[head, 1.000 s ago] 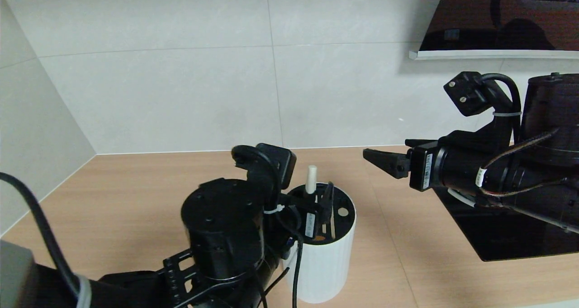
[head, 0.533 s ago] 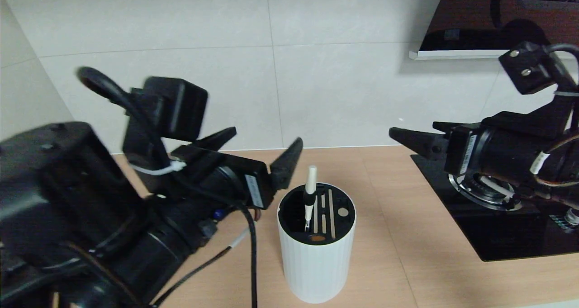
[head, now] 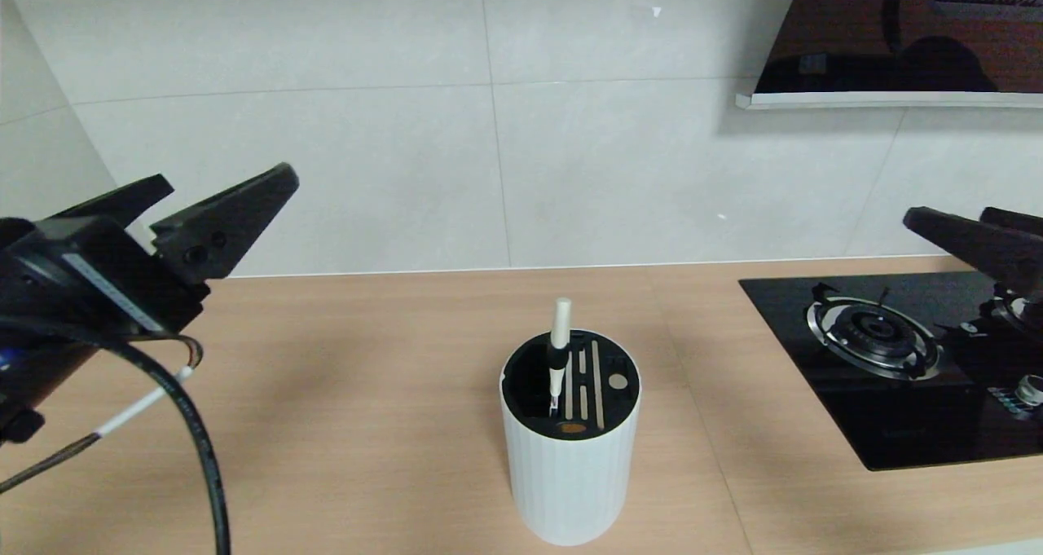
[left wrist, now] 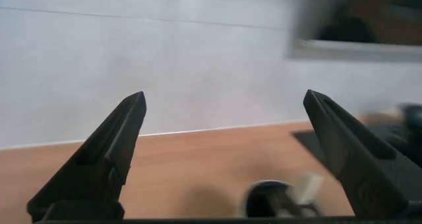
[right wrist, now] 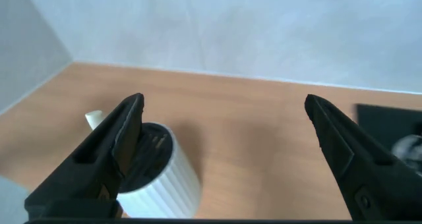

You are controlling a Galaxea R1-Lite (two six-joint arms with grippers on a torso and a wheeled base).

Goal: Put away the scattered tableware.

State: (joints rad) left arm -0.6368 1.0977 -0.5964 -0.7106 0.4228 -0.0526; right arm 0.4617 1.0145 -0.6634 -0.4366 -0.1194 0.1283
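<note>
A white ribbed cylindrical holder (head: 570, 449) with a black slotted top stands on the wooden counter at front centre. A utensil with a cream handle (head: 560, 327) stands upright in one slot. The holder also appears in the right wrist view (right wrist: 161, 178) and the left wrist view (left wrist: 270, 197). My left gripper (head: 220, 192) hangs open and empty at the far left, raised above the counter, well away from the holder. At the right edge my right gripper (head: 970, 229) hovers open and empty over the stove.
A black glass gas stove (head: 896, 392) with round burners fills the counter's right side. A dark range hood (head: 896, 41) hangs at the top right. A tiled wall closes the back and left. Bare wooden counter (head: 367, 392) surrounds the holder.
Both arms pulled away from the holder: the left went up and far to the left, the right withdrew to the right. The utensil stays in its slot.
</note>
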